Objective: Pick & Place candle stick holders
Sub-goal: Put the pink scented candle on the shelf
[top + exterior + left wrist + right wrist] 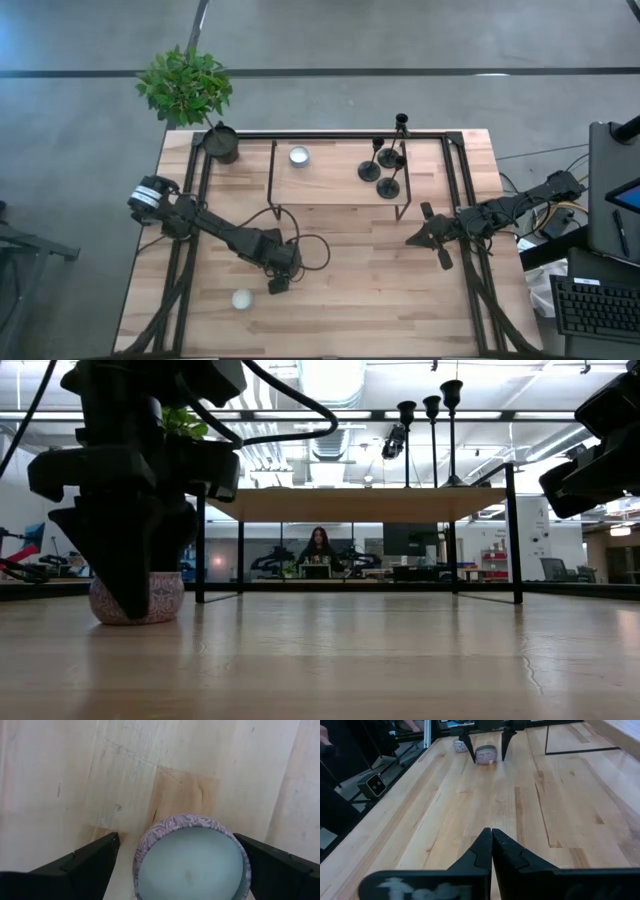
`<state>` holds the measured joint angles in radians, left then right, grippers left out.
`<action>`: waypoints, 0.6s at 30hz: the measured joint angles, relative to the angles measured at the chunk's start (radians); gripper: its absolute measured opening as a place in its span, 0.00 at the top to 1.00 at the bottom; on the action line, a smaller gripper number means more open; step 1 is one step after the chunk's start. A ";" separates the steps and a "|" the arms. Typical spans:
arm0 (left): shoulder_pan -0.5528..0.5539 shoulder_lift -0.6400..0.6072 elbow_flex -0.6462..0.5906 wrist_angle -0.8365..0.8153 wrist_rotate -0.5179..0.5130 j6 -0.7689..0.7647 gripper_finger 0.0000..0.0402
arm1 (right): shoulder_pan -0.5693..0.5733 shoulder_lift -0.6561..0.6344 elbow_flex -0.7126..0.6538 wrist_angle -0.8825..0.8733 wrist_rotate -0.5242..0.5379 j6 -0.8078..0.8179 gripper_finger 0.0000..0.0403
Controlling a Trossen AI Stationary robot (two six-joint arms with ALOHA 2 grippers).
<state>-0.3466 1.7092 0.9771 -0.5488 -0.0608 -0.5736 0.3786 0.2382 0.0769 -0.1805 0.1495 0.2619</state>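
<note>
Candle stick holders (385, 165) on shelf, well apart from left pincer (277, 285)

Between the black fingers (90, 865) of the left claw (187, 862), a pale blue-white candle (190, 867) is seen in a tin patterned in purple and white swirls. The worktop (340, 270) is of light wood with darker amber planks. Beyond the right claw (432, 238), three matte black candle stick holders (385, 165) are shown on a wooden shelf (330, 180) framed in black. A green plant (185, 85) is held in a black pot (221, 143).
</note>
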 joint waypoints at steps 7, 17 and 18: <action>0.000 0.000 0.000 -0.008 0.000 0.042 0.10 | 0.000 0.000 0.000 0.000 0.000 0.000 0.98; 0.001 0.001 -0.001 -0.012 -0.002 0.026 0.23 | 0.000 0.000 0.000 0.000 0.000 0.000 0.98; 0.000 0.001 -0.001 -0.011 -0.002 0.022 0.24 | 0.000 0.000 0.000 0.000 0.000 0.000 0.98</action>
<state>-0.3462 1.7103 0.9764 -0.5602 -0.0631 -0.5514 0.3786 0.2382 0.0769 -0.1806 0.1497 0.2619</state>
